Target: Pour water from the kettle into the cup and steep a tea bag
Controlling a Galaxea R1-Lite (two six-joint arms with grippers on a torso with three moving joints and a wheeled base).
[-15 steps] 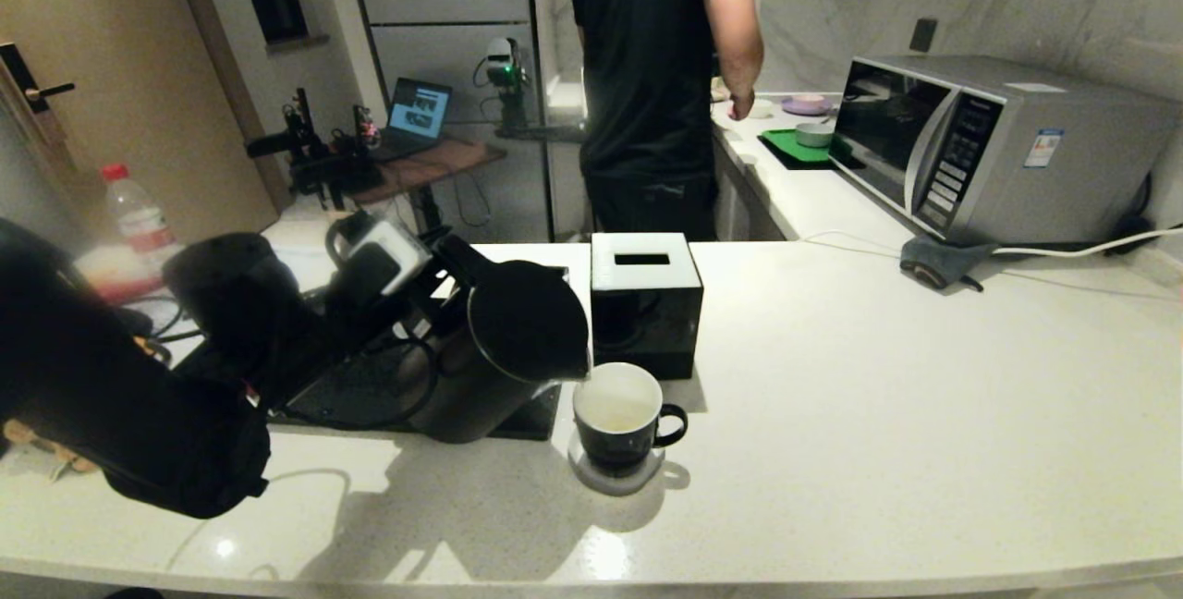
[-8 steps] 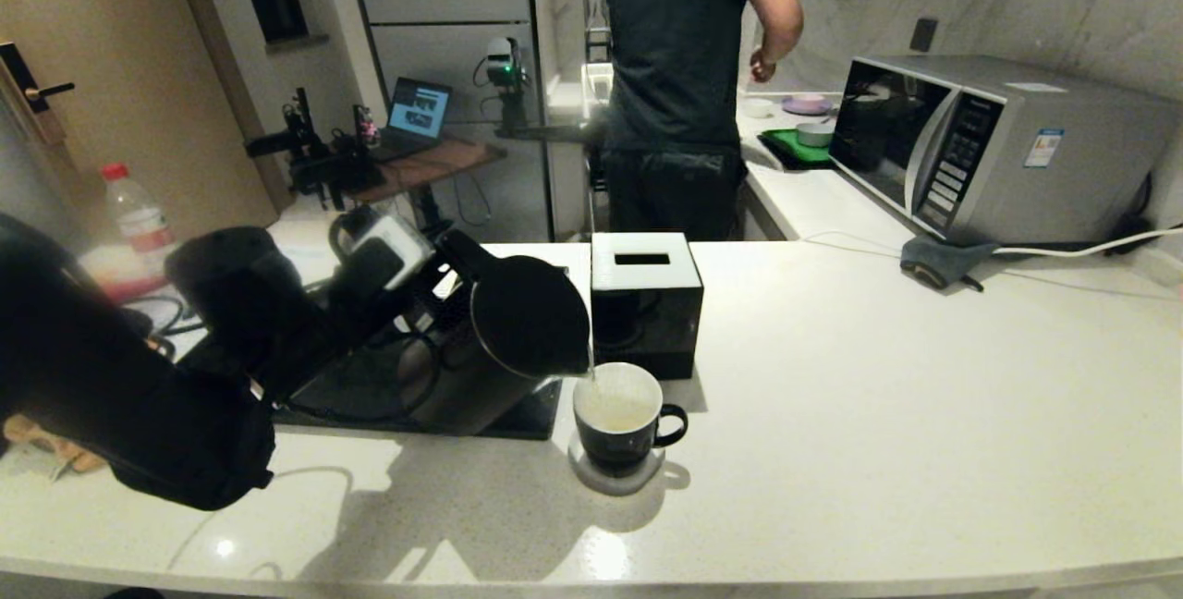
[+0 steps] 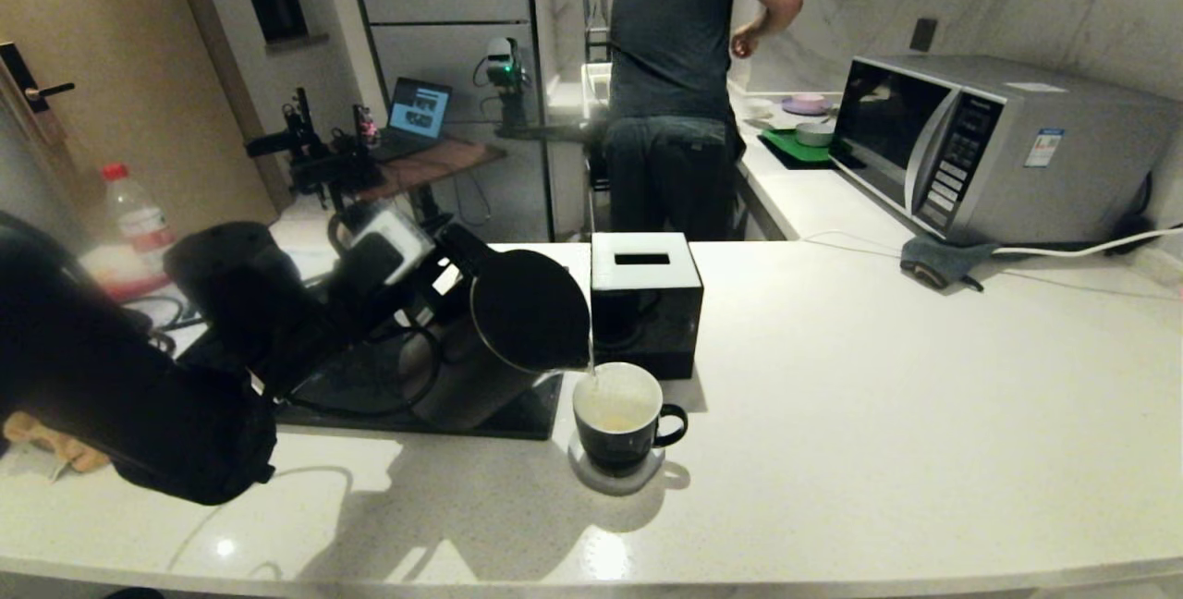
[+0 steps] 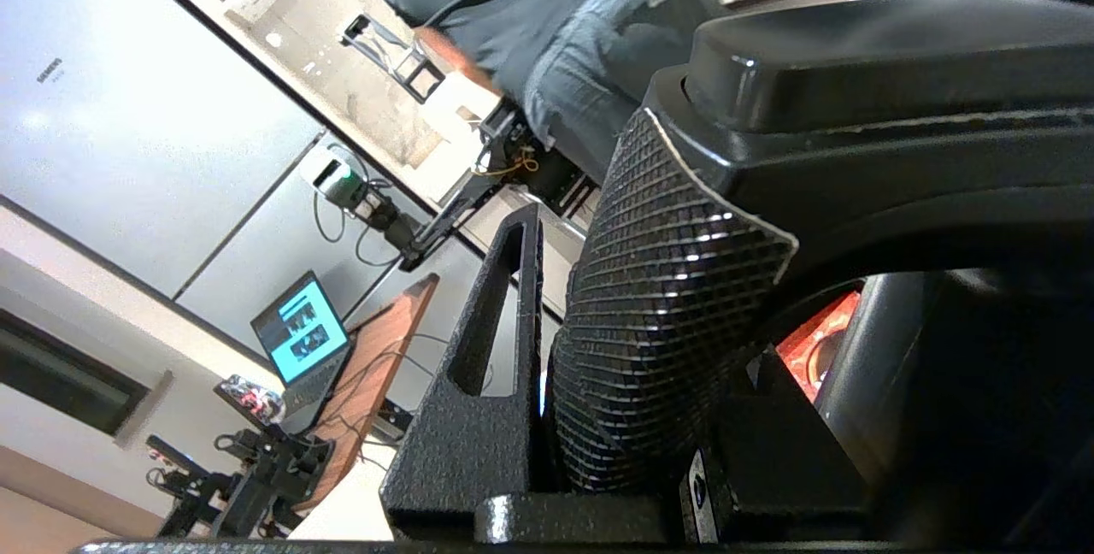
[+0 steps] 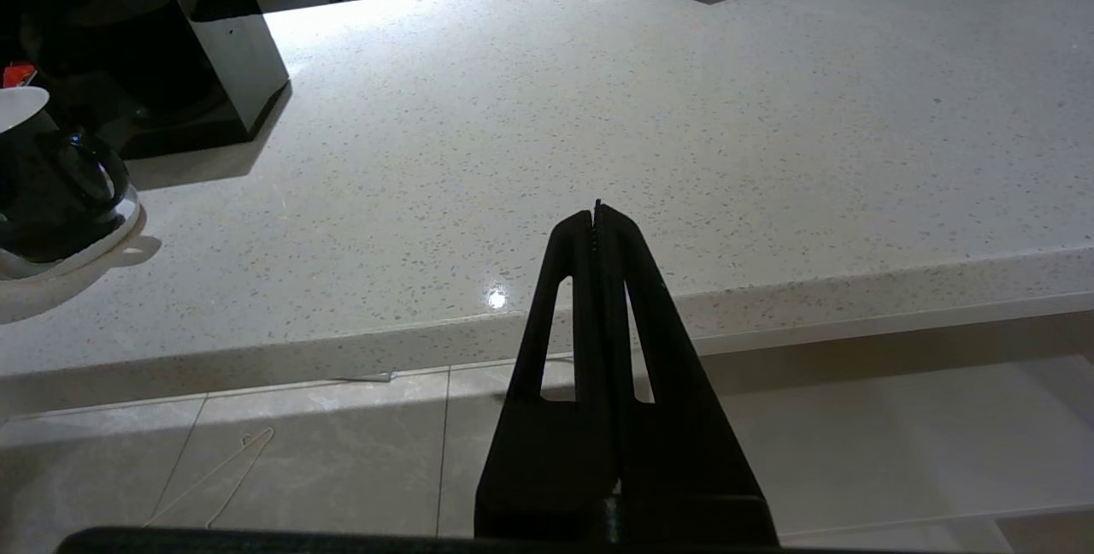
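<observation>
The black kettle (image 3: 518, 317) hangs tilted over the counter, spout down toward the cup (image 3: 617, 414). My left gripper (image 3: 442, 277) is shut on its big loop handle, whose textured grip (image 4: 667, 297) fills the left wrist view. A thin pale stream of water (image 3: 591, 360) falls from the spout into the cup's white interior, where some liquid lies. The cup (image 5: 51, 186) stands on a white coaster (image 3: 615, 479), ear handle to the right. My right gripper (image 5: 596, 210) is shut and empty, parked higher than the counter's front edge. The tea bag is out of view.
A black cube box with a white slotted top (image 3: 644, 299) stands just behind the cup. A black base plate (image 3: 416, 400) lies under the kettle. A microwave (image 3: 989, 146) and a cloth (image 3: 943, 262) sit at the far right. A person (image 3: 684, 81) stands behind the counter.
The kettle has tipped further and risen slightly, and a stream of water now runs into the cup. The person behind the counter has shifted to the right.
</observation>
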